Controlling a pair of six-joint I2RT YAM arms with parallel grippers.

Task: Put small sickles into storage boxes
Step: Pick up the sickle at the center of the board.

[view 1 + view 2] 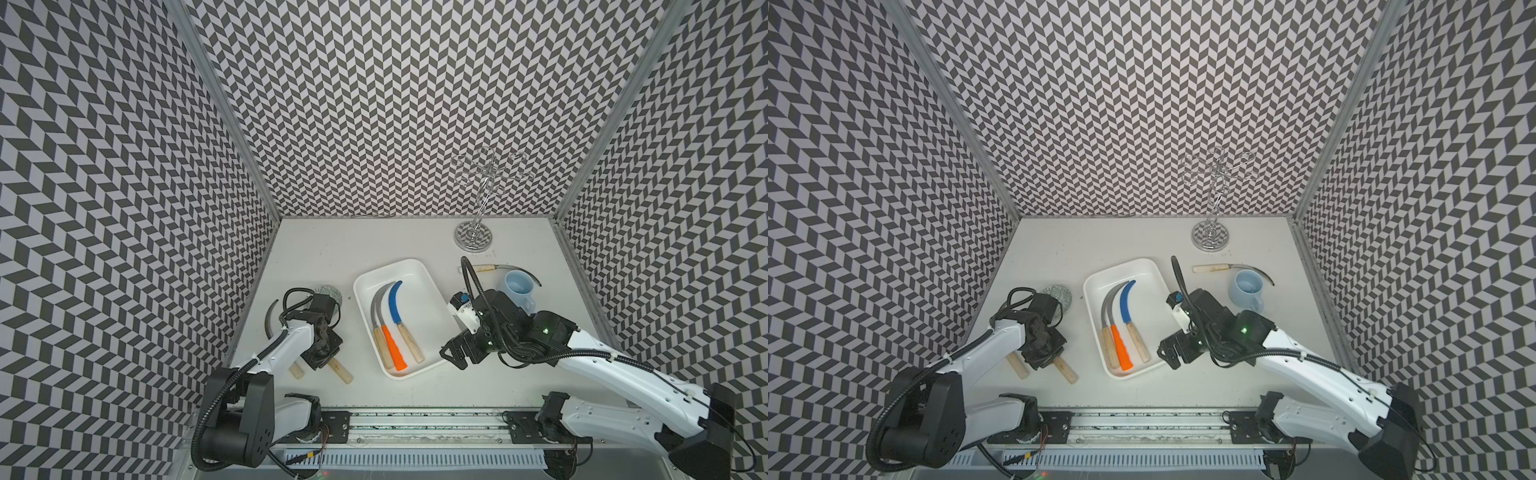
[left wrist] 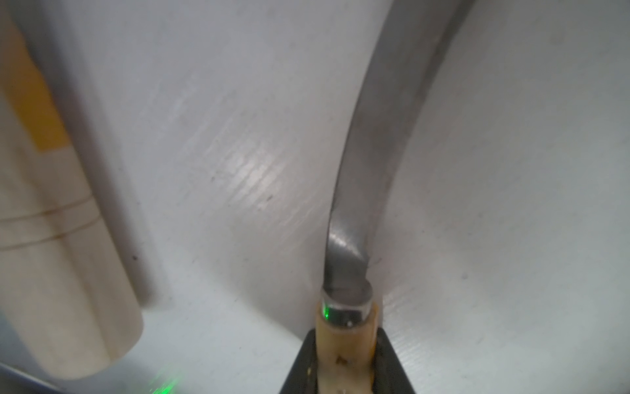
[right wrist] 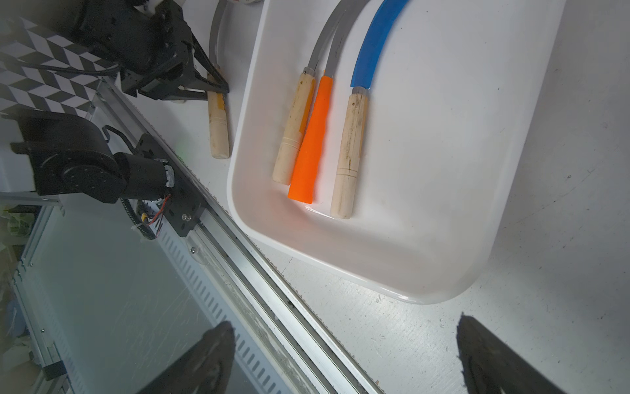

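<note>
Nearest is the front rail (image 1: 415,415). Just past it, on the left of the white bench (image 1: 332,241), the left tool (image 1: 322,355) is pressed together on the pale wooden handle of the held sickle (image 1: 340,371). In the left wrist view its fingers (image 2: 300,371) pinch the handle just below the metal collar. The grey blade curves away low over the bench; whether it touches cannot be told. A second sickle (image 1: 296,370) lies just beside it, handles roughly parallel and apart.

At about the same depth on the right, the right tool (image 1: 453,357) hangs with jaws spread wide, holding nothing. It is just beside the near right corner of the storage tray (image 1: 419,299).

The shallow white tray sits mid-bench, angled. Three sickles lie in it side by side, handles toward the near end:
- a plain sickle (image 1: 380,345), wooden handle and grey blade
- touching it, an orange-handled sickle (image 1: 392,347), grey blade
- a blue-bladed sickle (image 1: 395,301), wooden handle

Farther left, a patterned bowl (image 1: 334,291) is partly hidden behind the left arm. Farther right stands a light blue mug (image 1: 517,289). The last sickle (image 1: 484,268) lies just behind it, blade curving round the mug's far side. A chrome wire stand (image 1: 473,239) is farthest, near the back wall.
</note>
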